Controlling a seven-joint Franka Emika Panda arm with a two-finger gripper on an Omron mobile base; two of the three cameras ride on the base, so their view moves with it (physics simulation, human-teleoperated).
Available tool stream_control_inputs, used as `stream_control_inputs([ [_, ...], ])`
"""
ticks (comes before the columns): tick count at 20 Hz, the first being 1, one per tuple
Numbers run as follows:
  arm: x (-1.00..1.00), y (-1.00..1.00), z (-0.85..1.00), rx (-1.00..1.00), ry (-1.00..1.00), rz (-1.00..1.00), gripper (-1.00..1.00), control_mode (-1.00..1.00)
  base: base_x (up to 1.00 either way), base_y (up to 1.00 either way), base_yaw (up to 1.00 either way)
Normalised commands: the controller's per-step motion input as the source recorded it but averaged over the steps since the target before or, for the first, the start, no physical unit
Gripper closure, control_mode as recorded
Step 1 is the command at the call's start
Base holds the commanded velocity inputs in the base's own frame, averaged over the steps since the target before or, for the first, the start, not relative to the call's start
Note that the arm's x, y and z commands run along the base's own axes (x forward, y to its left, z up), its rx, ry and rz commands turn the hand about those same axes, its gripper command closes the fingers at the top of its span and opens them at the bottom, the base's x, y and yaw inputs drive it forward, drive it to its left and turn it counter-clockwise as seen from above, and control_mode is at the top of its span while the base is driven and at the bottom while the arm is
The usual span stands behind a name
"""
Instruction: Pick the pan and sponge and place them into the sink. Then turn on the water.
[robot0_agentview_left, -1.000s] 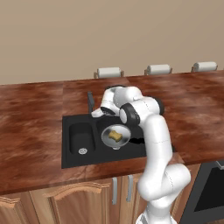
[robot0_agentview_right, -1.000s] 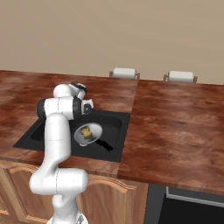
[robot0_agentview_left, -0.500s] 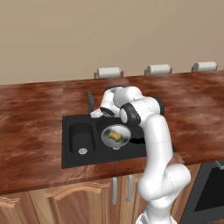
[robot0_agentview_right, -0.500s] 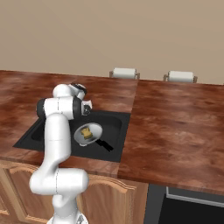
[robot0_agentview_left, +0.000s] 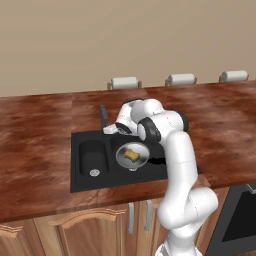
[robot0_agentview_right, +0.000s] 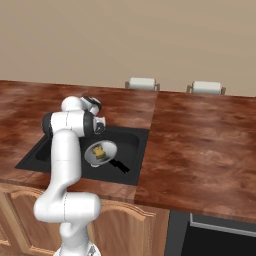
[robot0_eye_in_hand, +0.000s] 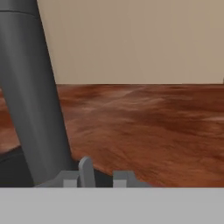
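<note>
Inside the larger basin of the black rectangular double-basin sink (robot0_agentview_left: 82, 172), the round shallow silver-grey metal frying pan (robot0_agentview_left: 132, 155) lay flat, its straight black handle pointing toward 4 o'clock in the right base view, with the small yellow rectangular sponge (robot0_agentview_left: 132, 154) resting at its centre. The white arm reached over the basin toward the back rim, where the dark grey faucet (robot0_agentview_left: 103, 116) stood at 11 o'clock from the pan. In the hand view, the faucet's upright grey post (robot0_eye_in_hand: 33, 92) rose just beside the two-finger gripper (robot0_eye_in_hand: 103, 174), at about 10 o'clock from the tips, before a reddish-brown wooden countertop (robot0_eye_in_hand: 148, 122). The fingers stood narrowly parted; whether they pinched any part of the faucet could not be told from these angles. The smaller basin (robot0_agentview_left: 93, 159), at 9 o'clock from the pan, showed its silver drain (robot0_agentview_left: 94, 173).
</note>
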Motion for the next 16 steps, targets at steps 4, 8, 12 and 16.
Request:
stream_control_inputs([
  [4,0.00,-0.40,-0.08,0.10,0.06,-0.09,1.00,-1.00,0.00,0.00,0.00],
  [8,0.02,-0.39,-0.12,0.06,0.08,-0.10,1.00,-1.00,0.00,0.00,0.00],
  [12,0.00,-0.47,-0.01,0.03,0.04,-0.10,1.00,-1.00,0.00,0.00,0.00],
  [16,0.00,-0.51,0.00,0.02,0.01,-0.08,1.00,-1.00,0.00,0.00,0.00],
])
